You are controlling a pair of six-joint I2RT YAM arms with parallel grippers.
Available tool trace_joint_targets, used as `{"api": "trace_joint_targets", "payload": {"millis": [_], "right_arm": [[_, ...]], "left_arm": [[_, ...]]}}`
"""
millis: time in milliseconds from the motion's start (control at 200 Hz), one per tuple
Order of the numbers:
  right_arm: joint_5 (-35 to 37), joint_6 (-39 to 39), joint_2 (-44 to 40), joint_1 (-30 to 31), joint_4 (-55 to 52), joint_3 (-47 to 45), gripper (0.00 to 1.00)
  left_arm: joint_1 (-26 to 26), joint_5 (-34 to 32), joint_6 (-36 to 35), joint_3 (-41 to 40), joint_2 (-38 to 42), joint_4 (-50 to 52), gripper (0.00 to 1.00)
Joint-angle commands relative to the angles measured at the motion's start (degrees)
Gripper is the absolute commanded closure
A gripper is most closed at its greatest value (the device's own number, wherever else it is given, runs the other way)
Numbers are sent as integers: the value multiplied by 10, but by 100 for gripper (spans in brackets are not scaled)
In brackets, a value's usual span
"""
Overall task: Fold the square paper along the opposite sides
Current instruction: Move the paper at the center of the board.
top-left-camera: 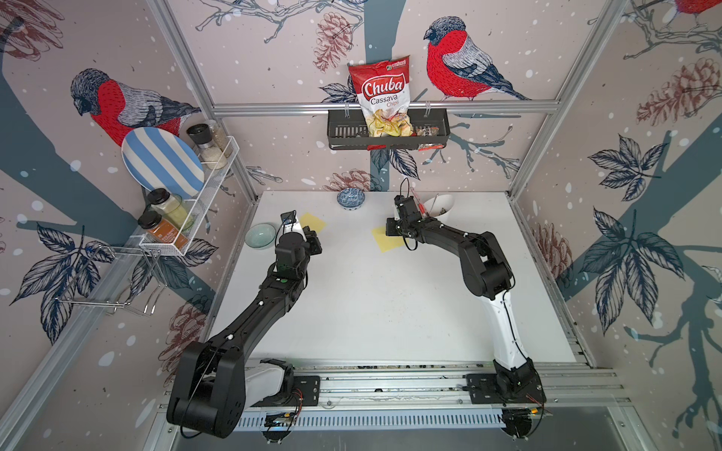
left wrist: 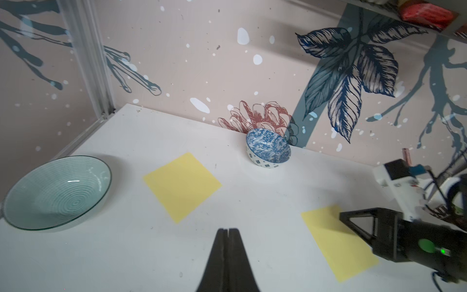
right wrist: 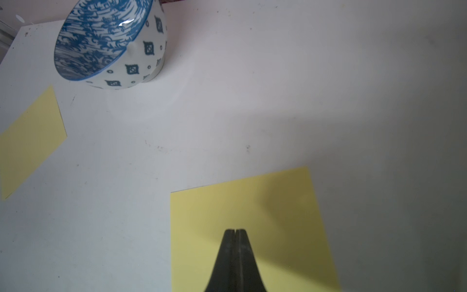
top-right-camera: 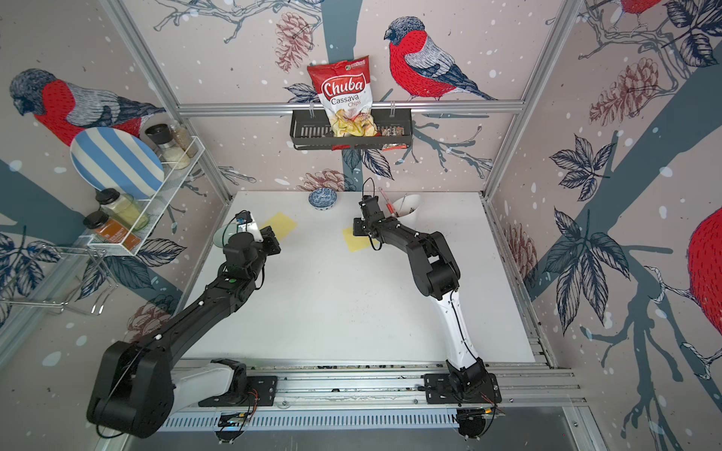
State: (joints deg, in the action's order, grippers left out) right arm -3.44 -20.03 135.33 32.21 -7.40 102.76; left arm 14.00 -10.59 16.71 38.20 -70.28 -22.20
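Note:
Two yellow square papers lie flat on the white table. The left paper (top-left-camera: 314,222) (top-right-camera: 280,225) (left wrist: 182,185) (right wrist: 30,141) sits near the far left. My left gripper (top-left-camera: 315,245) (left wrist: 228,230) is shut and empty, hanging over bare table just short of that paper's near corner. The right paper (top-left-camera: 385,241) (top-right-camera: 354,243) (left wrist: 336,242) (right wrist: 252,215) lies nearer the middle. My right gripper (top-left-camera: 389,228) (right wrist: 235,230) hovers over it, shut with nothing between its fingers; I cannot tell whether it touches the sheet.
A blue patterned bowl (top-left-camera: 351,198) (left wrist: 268,151) stands at the back edge between the papers. A green glass bowl (top-left-camera: 260,235) (left wrist: 56,192) sits left of the left paper. A white cup (top-left-camera: 441,205) with utensils stands behind the right arm.

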Motion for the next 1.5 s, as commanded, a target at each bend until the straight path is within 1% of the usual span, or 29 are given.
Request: {"api": "trace_joint_targets", "payload": {"millis": [0,140,330,430,590,805,1026,1146,1241,1386,1496], "right_arm": [[-16,-12,24,9,-36,32,100],[4,-12,39,15,-54,42,100],[52,-1,34,22,-84,15,100],[78,12,18,33,-90,-21,100],[110,25,-29,61,-80,-120,100],[106,3,-118,114,-36,-274,100],[85,-39,-179,189,-2,-367,100],[59,-64,-191,228,24,-390,100],[43,-76,-191,251,50,-392,100],[41,-87,-191,252,94,-385,100],[49,-83,-222,249,117,-387,100]], "left_arm": [[22,1,1,18,-22,11,100],[50,-8,-2,29,-53,9,100],[67,-17,-6,29,-59,8,100],[72,-22,-8,29,-54,17,100],[79,-24,-9,28,-40,32,100],[98,-11,4,22,-21,58,100],[129,-17,39,12,1,100,100],[157,-24,58,-1,12,122,100],[178,-48,73,-19,29,136,100],[189,-85,114,-36,61,166,100],[190,-108,139,-40,88,196,100]]}}
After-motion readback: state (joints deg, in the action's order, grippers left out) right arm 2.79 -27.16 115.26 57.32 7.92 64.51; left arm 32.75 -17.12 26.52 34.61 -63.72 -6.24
